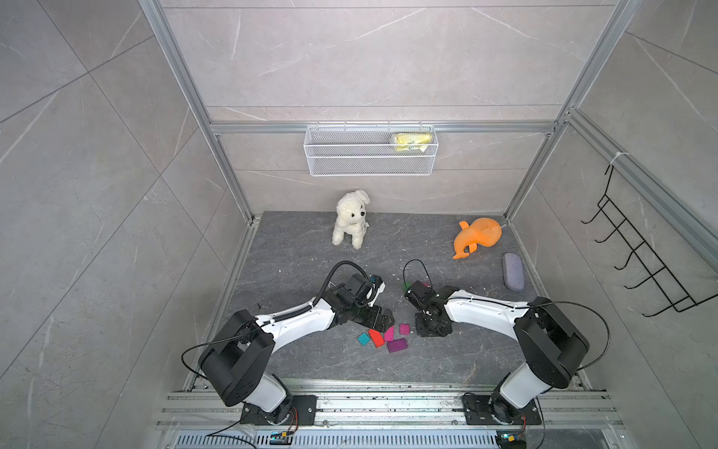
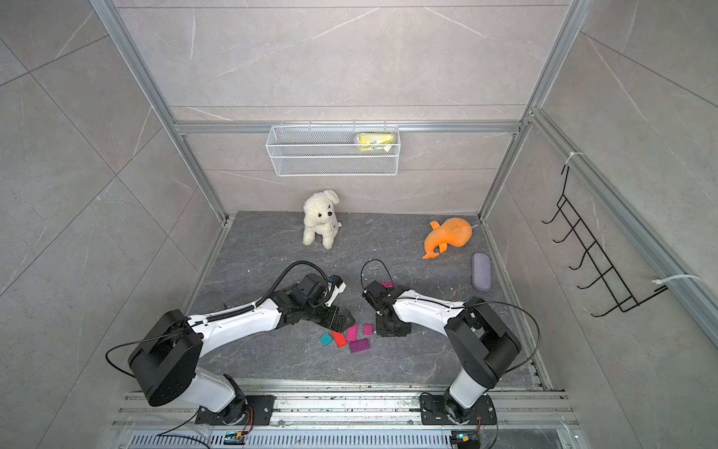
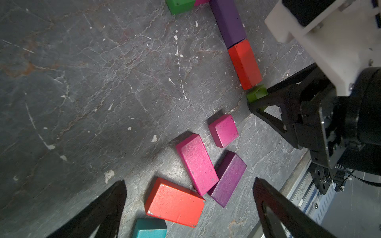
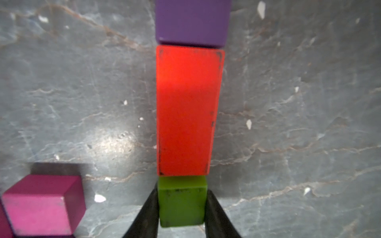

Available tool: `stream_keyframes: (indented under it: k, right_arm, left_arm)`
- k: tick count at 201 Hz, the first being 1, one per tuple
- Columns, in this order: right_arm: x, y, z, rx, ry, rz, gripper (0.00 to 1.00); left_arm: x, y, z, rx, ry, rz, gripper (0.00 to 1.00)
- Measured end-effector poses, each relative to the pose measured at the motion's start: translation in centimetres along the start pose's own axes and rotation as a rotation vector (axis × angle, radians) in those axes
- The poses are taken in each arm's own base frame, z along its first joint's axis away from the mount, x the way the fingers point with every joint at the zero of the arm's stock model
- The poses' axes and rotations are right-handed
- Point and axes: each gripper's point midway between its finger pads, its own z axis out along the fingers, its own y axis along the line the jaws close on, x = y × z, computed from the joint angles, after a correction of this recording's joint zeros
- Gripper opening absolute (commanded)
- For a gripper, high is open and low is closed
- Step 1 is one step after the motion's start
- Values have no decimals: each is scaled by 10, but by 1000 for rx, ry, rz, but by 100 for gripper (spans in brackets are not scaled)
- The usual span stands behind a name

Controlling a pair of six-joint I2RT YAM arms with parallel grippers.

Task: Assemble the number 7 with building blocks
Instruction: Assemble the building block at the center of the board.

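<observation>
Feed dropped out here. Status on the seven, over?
Right gripper shut on green block, butted against end of red block. Left gripper open by spare blocks. Magenta cube nearby, touching neither.

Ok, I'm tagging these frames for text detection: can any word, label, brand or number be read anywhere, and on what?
No text is readable.
yellow packet in the wire basket: any print is too small to read.
building blocks: plain painted faces, no lettering.
green block: dark scuffs only, not letters.
</observation>
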Motion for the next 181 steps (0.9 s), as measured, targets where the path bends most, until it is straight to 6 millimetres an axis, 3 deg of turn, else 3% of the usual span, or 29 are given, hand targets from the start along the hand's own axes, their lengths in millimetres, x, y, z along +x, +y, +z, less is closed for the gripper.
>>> stream_keyframes:
  k: [181]
  right_arm:
    - [-2,0,0,5,-5,9,44]
  left_arm:
    - [-1,3,-1,-4,-4,-7,100]
